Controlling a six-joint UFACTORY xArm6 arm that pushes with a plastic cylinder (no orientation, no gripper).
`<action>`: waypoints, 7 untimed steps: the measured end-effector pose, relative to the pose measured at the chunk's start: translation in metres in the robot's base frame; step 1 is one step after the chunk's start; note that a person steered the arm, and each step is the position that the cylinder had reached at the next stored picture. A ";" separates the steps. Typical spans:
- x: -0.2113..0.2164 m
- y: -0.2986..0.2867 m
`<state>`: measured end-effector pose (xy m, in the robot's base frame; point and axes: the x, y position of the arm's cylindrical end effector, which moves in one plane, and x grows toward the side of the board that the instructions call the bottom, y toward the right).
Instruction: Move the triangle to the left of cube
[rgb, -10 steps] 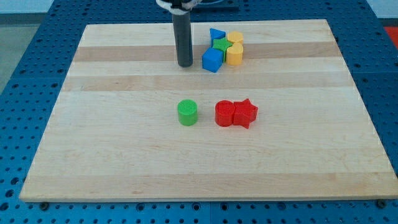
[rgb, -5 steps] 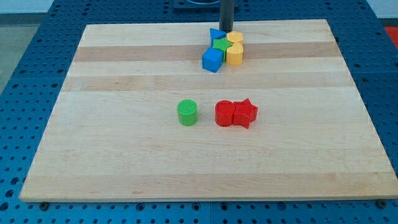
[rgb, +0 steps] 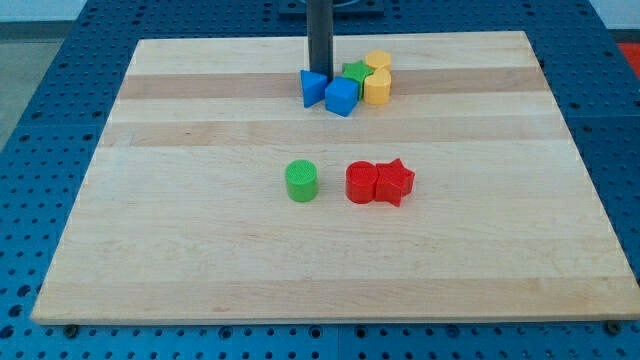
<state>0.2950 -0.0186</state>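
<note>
The blue triangle (rgb: 313, 88) lies near the view's top, touching the left side of the blue cube (rgb: 341, 98). My rod comes down from the top edge, and my tip (rgb: 320, 74) rests right at the triangle's upper edge, just left of the green star (rgb: 353, 72). The tip touches or nearly touches the triangle. Two yellow blocks (rgb: 377, 80) sit right of the cube and star.
A green cylinder (rgb: 301, 181) stands near the board's middle. A red cylinder (rgb: 361, 183) and a red star (rgb: 394, 182) sit together to its right. The wooden board (rgb: 200, 250) lies on a blue perforated table.
My tip swung from left of the cube up round the cluster's top, then came back left. The blue triangle moved from the cluster's top to the cube's left side.
</note>
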 end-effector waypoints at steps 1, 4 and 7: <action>0.006 0.000; -0.027 -0.065; -0.023 -0.038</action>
